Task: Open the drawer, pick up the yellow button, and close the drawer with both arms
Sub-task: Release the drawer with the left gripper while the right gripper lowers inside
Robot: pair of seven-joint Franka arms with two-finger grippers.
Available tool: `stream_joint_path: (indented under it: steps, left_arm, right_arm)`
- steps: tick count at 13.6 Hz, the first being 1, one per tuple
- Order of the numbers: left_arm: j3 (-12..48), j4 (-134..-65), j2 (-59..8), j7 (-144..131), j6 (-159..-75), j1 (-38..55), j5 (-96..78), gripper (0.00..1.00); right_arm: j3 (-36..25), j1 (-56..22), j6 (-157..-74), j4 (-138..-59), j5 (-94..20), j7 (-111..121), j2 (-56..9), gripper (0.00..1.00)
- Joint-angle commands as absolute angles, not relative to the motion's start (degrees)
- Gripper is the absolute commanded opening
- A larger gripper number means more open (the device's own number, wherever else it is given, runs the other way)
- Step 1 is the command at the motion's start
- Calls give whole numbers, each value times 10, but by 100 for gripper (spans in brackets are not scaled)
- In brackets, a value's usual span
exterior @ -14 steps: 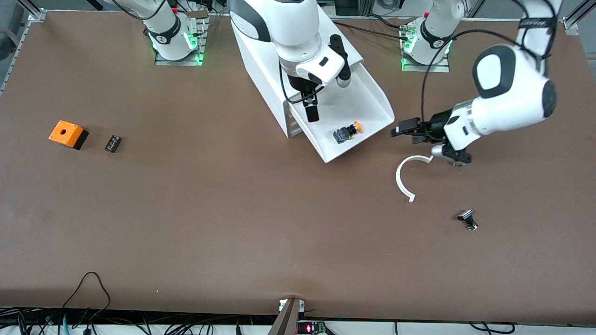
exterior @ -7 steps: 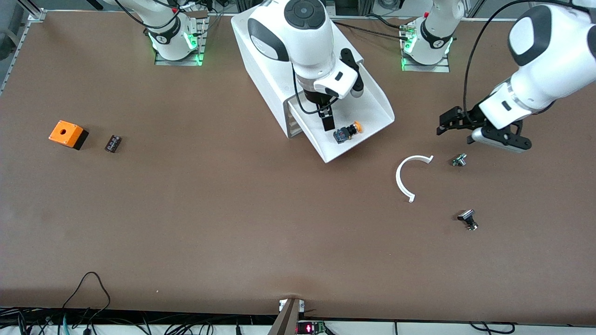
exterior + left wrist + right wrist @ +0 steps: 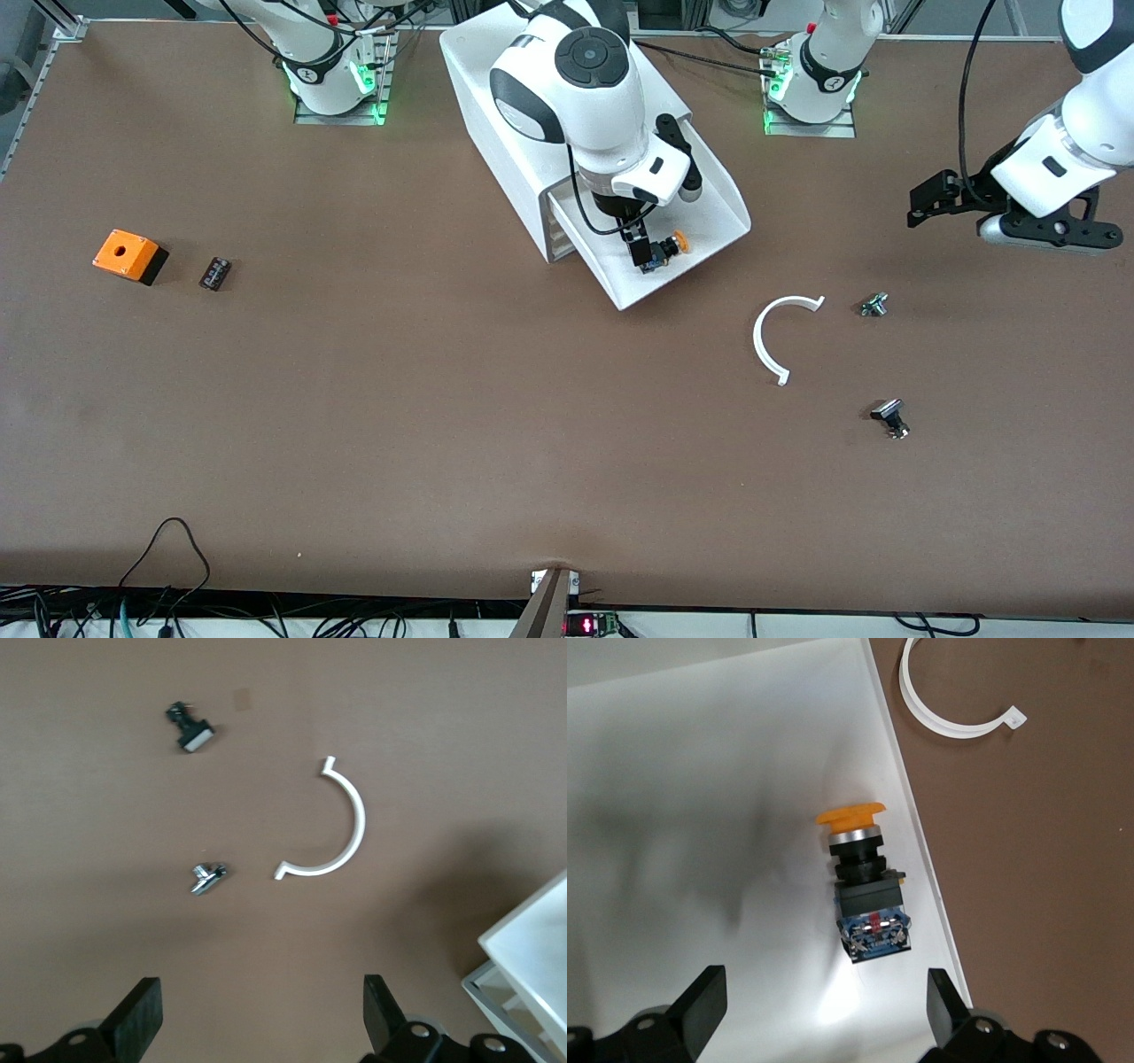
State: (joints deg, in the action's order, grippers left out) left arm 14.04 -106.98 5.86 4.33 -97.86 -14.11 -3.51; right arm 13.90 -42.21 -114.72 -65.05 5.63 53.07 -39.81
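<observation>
Button (image 3: 865, 885): round orange mushroom cap, silver collar, black body, blue/red contact block at its base; lying on its side. It sits in the open drawer (image 3: 700, 199), a smooth white shallow tray pulled out of the white box cabinet (image 3: 496, 97), about midway between the tray's side walls, near the front lip.

Right gripper (image 3: 640, 252) is over the drawer, right above the button. Fingers (image 3: 700, 997) apart, black and blocky; in the right wrist view the button lies btwn them, not touched.

Left gripper (image 3: 930, 199) hangs over bare desk near the left arm's end, fingers (image 3: 142, 1014) spread wide, nothing in them.

Desk (image 3: 443, 425): matte brown. Also on it: thin white plastic half-ring (image 3: 771, 337), small metal part (image 3: 873, 305), small black-and-silver part (image 3: 890, 416). Toward the right arm's end: orange square box w/ hole (image 3: 128, 255), small black block (image 3: 215, 273) beside it.
</observation>
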Motion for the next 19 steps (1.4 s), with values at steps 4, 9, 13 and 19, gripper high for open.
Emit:
stream_joint_path:
  steps: [4,9,13,19]
  left_arm:
    - [127,-1022,69,-40,-908,-102,69,100]
    - [117,-995,62,-41,-887,-106,63,100]
    - [117,-984,58,-42,-896,-108,57,100]
    - [118,-944,33,-91,-890,-113,57,100]
  right_arm:
    - [104,-449,-1209,-625,65,551,-433,100]
    - [103,-451,-1215,-627,65,555,-438,100]
    - [98,-465,-1217,-627,65,554,-442,98]
    - [89,-479,-1211,-633,65,555,-446,77]
